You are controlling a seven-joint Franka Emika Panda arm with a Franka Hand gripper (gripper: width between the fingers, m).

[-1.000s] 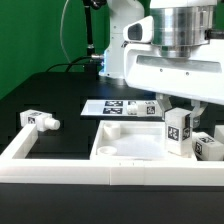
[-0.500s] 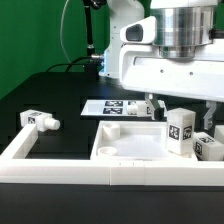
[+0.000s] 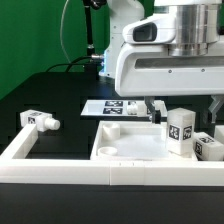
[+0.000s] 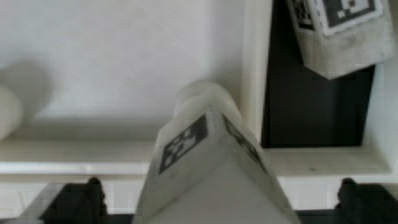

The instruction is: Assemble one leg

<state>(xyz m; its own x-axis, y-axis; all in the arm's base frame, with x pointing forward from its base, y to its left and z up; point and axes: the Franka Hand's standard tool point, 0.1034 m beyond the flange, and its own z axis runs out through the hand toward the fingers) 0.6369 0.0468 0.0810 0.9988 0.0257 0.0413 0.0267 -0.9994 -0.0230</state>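
Note:
A leg [image 3: 180,132], a stubby white post with black-and-white tags, stands upright on the right part of the large white square panel [image 3: 125,150]. My gripper [image 3: 183,108] hangs just above it with the jaws wide open. In the wrist view the leg [image 4: 210,150] rises between the two dark fingertips [image 4: 80,200], which stand apart from its sides. My gripper [image 4: 217,205] holds nothing. A second leg [image 3: 210,146] lies just to the exterior view's right; it also shows in the wrist view [image 4: 338,35]. A third leg [image 3: 38,121] lies at the exterior view's left.
The marker board [image 3: 118,106] lies flat behind the panel. A white rail [image 3: 60,172] runs along the front and up the exterior view's left side. The table is black and a green wall stands behind.
My gripper has turned in place. The upright leg has stayed in place on the panel.

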